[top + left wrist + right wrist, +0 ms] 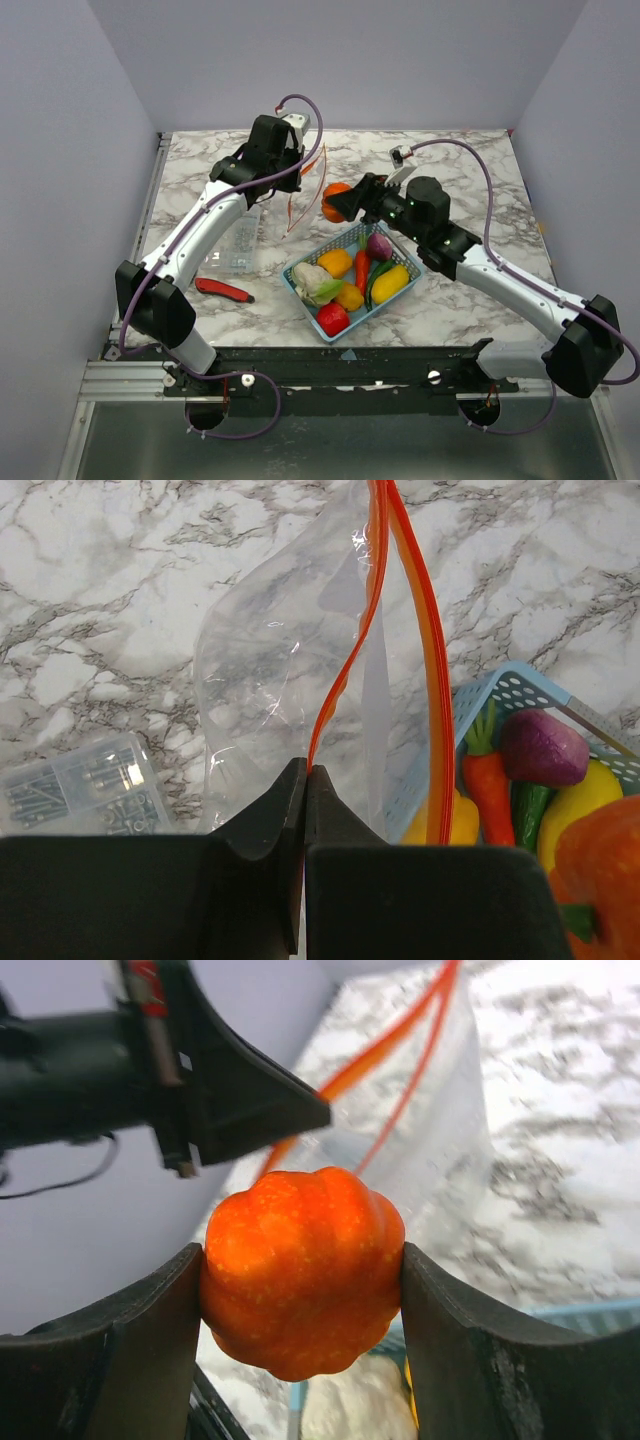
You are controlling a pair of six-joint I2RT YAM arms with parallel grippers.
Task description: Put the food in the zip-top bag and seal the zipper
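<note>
- Right gripper (300, 1260): the two fingers are pressed against opposite flanks of an orange pumpkin (335, 201), which is held raised above the table
- Left gripper (304, 772): the jaws are closed tight on one strip of the zipper (343, 675); the second strip is seen standing apart at 3 o'clock of the first, so the mouth is parted
- The zip-top bag (255, 680) is seen hanging from that grip, transparent and crinkled, over the marble table (460, 150)
- In the overhead view the pumpkin is placed just beside the bag mouth, at 3 o'clock of it; contact cannot be confirmed
- A blue basket (512, 687) is noted at 6 o'clock of the pumpkin; a carrot (362, 268), a purple piece (379, 245), a yellow piece (390, 284), a red piece (333, 318) and a white-green piece (312, 282) are held in it
- A clear box (240, 243) of small hardware is recorded at 10 o'clock of the basket, a red-handled tool (222, 289) at 9 o'clock
</note>
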